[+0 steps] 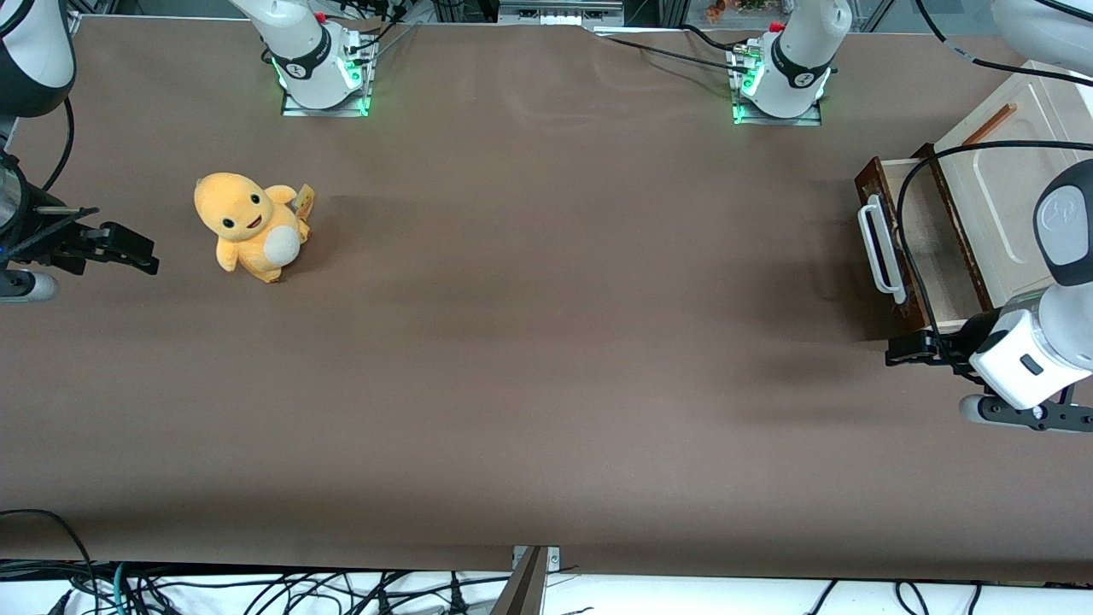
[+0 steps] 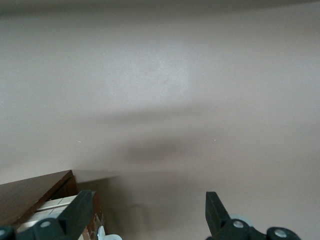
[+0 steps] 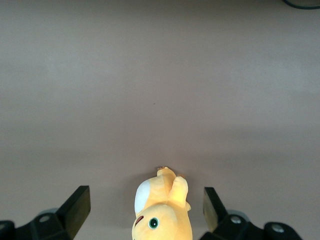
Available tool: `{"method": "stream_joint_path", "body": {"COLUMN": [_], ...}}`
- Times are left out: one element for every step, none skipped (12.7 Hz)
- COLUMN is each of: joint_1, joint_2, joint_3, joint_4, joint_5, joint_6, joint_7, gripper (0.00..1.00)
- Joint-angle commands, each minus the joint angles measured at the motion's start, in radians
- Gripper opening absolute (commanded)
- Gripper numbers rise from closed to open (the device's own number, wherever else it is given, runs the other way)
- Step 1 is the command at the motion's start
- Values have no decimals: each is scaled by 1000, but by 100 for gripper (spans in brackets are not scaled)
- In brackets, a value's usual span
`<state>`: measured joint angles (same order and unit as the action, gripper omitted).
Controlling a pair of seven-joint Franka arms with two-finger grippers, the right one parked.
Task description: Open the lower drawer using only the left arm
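The lower drawer (image 1: 926, 243) is the landmark: it sits toward the working arm's end of the brown table (image 1: 546, 342), pulled partway out from under the cream panel (image 1: 1008, 179), so its pale tan inside shows between the panel and its dark brown front. The white loop handle (image 1: 879, 248) stands on that front, facing the middle of the table. The left arm (image 1: 1055, 316) reaches in just nearer the front camera than the drawer, and its gripper (image 1: 907, 348) hangs close by the drawer's near corner, apart from the handle. In the left wrist view the gripper (image 2: 147, 210) has its fingers (image 2: 80, 212) spread wide with nothing between them, the drawer (image 2: 35, 195) beside one finger. An orange plush toy (image 1: 249, 226) lies far from the drawer, toward the parked arm's end.
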<state>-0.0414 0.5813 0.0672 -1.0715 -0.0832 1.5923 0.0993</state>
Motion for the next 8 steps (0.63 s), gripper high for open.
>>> {"method": "stream_joint_path", "body": {"joint_1": [-6,-6,-6,-5,-3,-2,1,6], "joint_2": [-12,-12,-12,-14,-14,-14,-14,-14], "joint_3": [6,6,6,6,6,6,8,11], "joint_4": [-8,-8,-8,-7,-7,-5,-7,-7], "joint_5": [-17,-17,-18,-20,-20,-20,-17,-15], "joint_6": [5,5,5,3,3,3,3,2], "joint_7": [-6,-6,-6,-6,-6,-6,-4,-1], "gripper": [100,100,100,100,100,100,100,100]}}
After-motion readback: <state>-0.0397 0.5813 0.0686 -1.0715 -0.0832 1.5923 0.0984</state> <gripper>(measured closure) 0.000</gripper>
